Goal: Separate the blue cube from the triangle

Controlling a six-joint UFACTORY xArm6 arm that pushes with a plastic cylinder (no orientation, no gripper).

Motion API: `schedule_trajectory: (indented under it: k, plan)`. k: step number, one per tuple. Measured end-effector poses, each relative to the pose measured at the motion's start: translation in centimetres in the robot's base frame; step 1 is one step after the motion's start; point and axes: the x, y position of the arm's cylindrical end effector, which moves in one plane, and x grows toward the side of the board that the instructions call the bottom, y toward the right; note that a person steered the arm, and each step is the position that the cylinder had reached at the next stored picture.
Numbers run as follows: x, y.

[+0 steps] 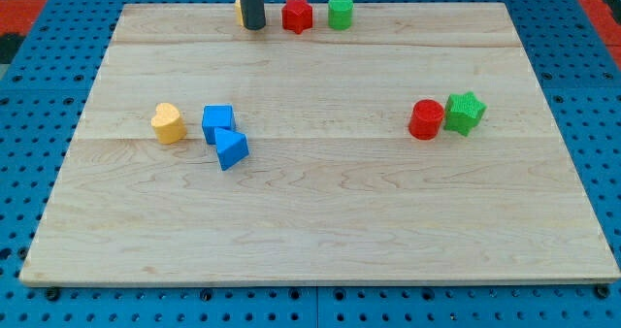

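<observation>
1. The blue cube (218, 123) sits on the wooden table (320, 221) toward the view's left, with the blue triangle (231, 148) touching it just below and slightly to the view's right. Since the two blue blocks are still pressed together, I judge the separation not yet begun; all of the pushing is left to do.

2. Relative to the blue cube, the yellow heart-shaped block (168, 123) lies just beside it on the view's left, close but apart. Any push on the cube toward that side would likely run into it.

3. Far from the blue cube, toward the view's right, a red cylinder (425, 119) and a green star-shaped block (466, 113) stand touching each other.

4. My tip (253, 25) is well above the blue cube in the view, near the table's top edge, well apart from both blue blocks. It stands just beside a partly hidden yellow block (239, 11), whose shape I cannot make out, with a red star-shaped block (297, 16) and a green cylinder (340, 13) further along that edge.

5. There are no jaws on this arm: it ends in a plain rod holding nothing.

6. The rod stands upright, its upper part cut off by the view's top.
</observation>
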Motion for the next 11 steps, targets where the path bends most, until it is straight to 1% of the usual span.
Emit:
schedule_trajectory:
  k: [1,2,3,4,5,6,8,9,10,11]
  plan:
    - [5.9,0.3]
    - [13.9,2.3]
    - [21.4,2.9]
    - [27.1,0.8]
    - [24.5,-4.7]
    - [19.1,-5.1]
    - [13.2,-3.4]
    - [11.2,-0.6]
    - [12.0,3.0]
    - [12.6,4.9]
